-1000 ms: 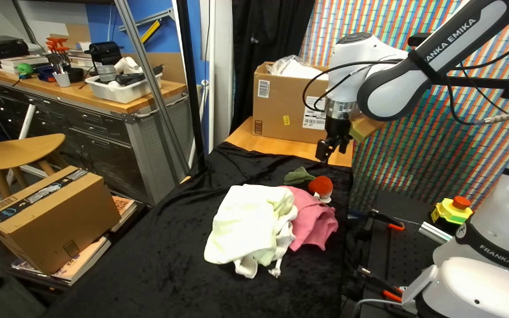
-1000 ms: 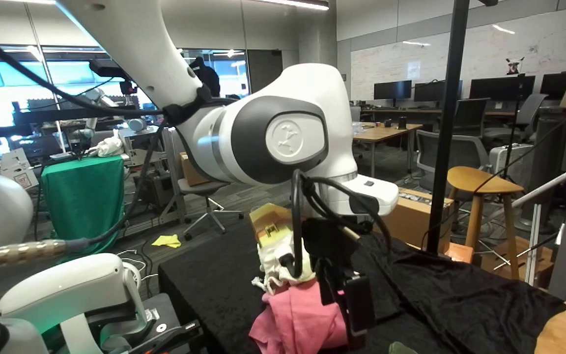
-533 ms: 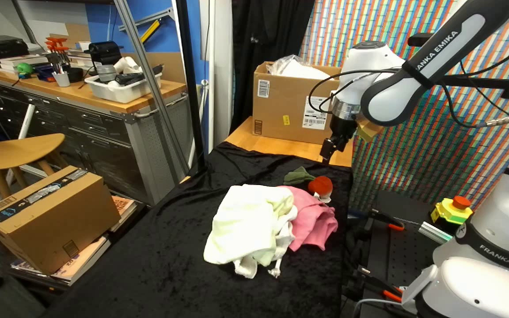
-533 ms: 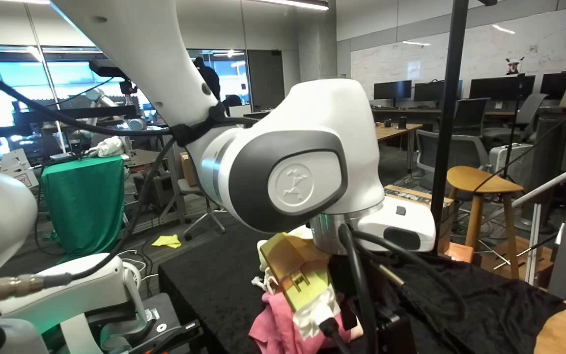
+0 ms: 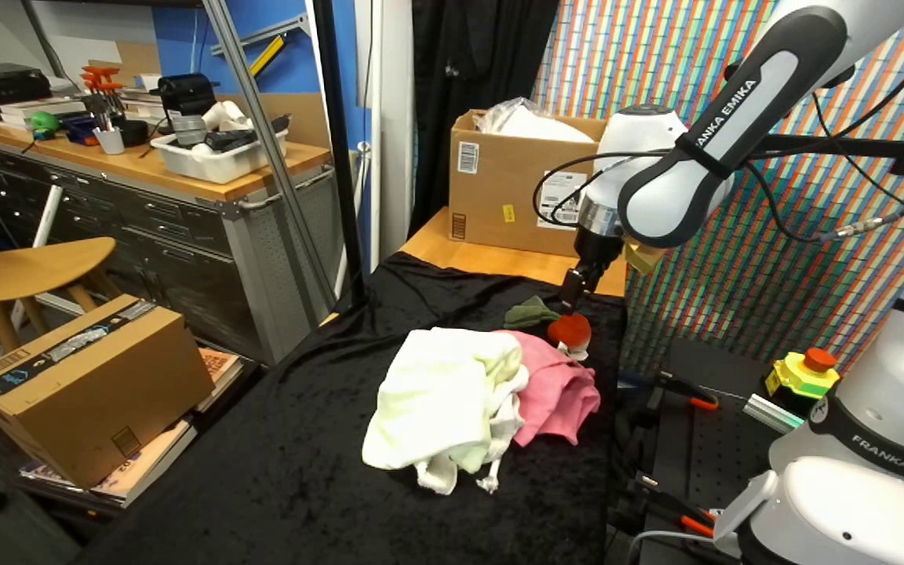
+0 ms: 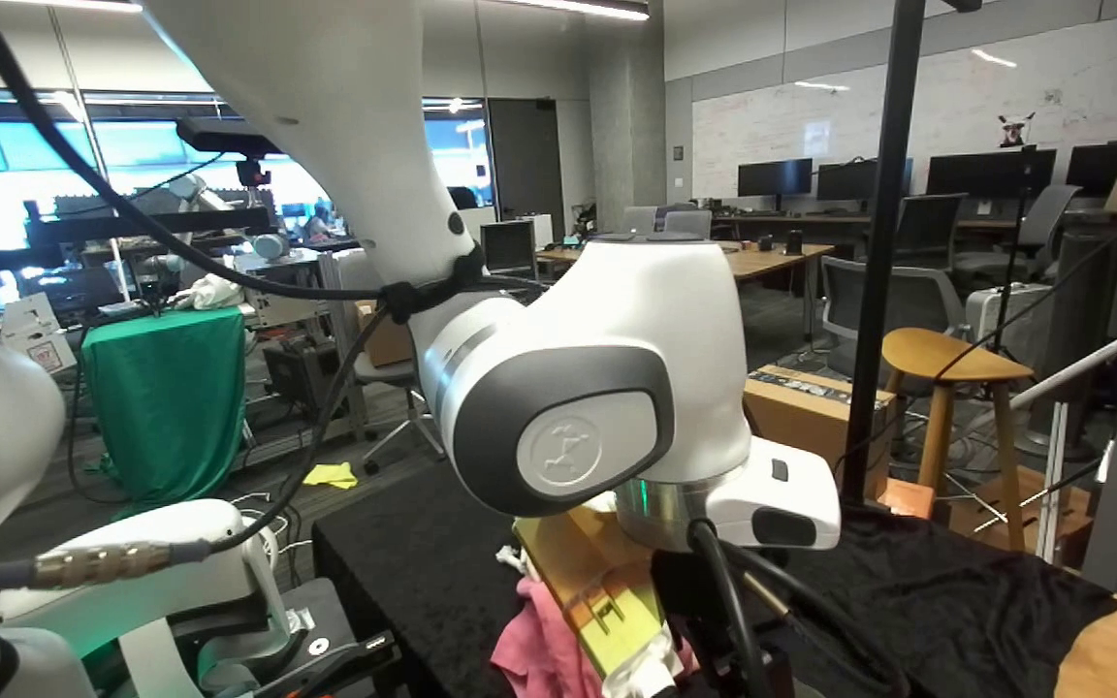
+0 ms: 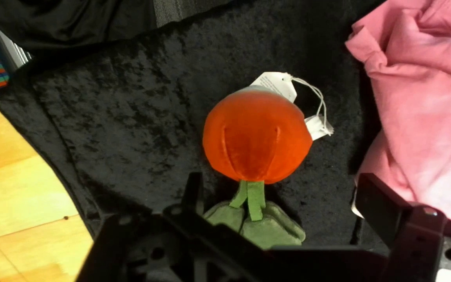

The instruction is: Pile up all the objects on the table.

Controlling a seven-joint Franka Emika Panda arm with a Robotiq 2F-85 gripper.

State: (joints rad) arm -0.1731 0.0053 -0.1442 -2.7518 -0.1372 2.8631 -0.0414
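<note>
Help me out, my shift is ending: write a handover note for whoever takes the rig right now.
Claw: open, holding nothing, over the green-leaved red plush toy.
Things: the toy lies on the black-covered table, apart from the pink cloth in the wrist view. The cream cloth lies over a white cloth, with a white rope end poking out; the pink cloth sits right beside them.
Done: the cloths are bunched together.
Left: the toy is off the pile; gripping it and laying it on the cloths is probably next. The pink cloth may need to go on top too.
</note>
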